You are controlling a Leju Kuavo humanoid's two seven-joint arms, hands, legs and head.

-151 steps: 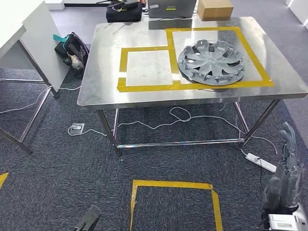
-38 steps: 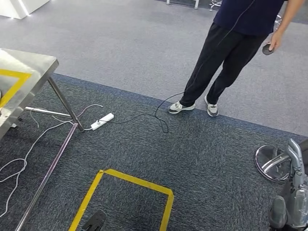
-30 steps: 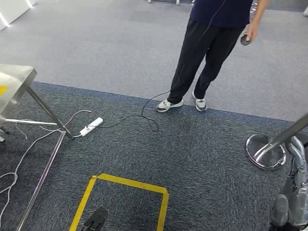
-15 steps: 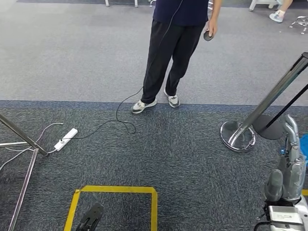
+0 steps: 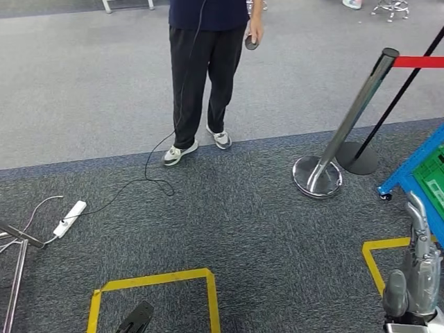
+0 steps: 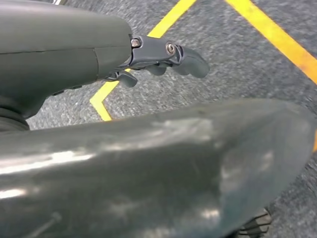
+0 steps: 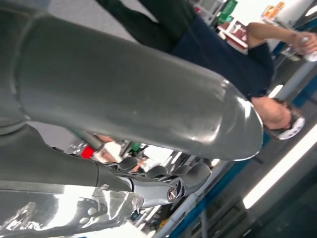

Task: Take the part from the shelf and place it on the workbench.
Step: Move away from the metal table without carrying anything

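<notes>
A corner of the blue shelf frame (image 5: pixel 411 173) with a green bin (image 5: pixel 434 177) comes in at the right edge of the head view. No part is visible on it from here. My right hand (image 5: pixel 419 270) hangs low at the bottom right, fingers pointing up and apart, holding nothing. Its dark fingers (image 7: pixel 164 183) stretch out bare in the right wrist view. My left hand (image 6: pixel 149 49) hangs over the carpet with fingers straight and nothing in them. A steel leg of the workbench (image 5: pixel 14 277) shows at the far left.
A person (image 5: pixel 201 62) in dark clothes stands ahead, holding a small dark device with a cable trailing to the floor. A chrome stanchion (image 5: pixel 319 173) with a red belt stands right of centre. Yellow tape squares (image 5: pixel 157 281) mark the carpet; a power strip (image 5: pixel 69 218) lies left.
The whole view has swung right: the workbench and hubcap slid out to the left, the person shifted left, and the stanchion and blue shelf came in. Both hands still hang with nothing in them.
</notes>
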